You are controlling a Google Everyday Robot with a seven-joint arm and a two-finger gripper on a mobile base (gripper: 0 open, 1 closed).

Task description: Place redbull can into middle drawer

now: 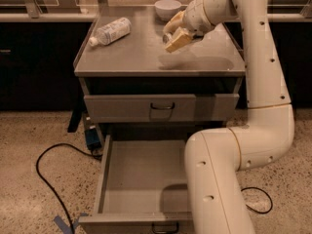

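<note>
My gripper (174,34) hangs above the middle of the grey cabinet top (131,57), just in front of the white bowl. It is shut on the redbull can (165,37). Only a small silvery end of the can shows between the tan fingers (179,39). The middle drawer (105,177) stands pulled fully open below, with nothing in it and its dark loop handle (165,226) at the front edge. My arm's lower link (219,179) covers the drawer's right side.
A clear plastic bottle (111,31) lies on its side at the cabinet top's back left. A white bowl (168,8) stands at the back. The upper handled drawer (163,107) is closed. A black cable (46,179) and a blue item (91,138) lie on the floor at left.
</note>
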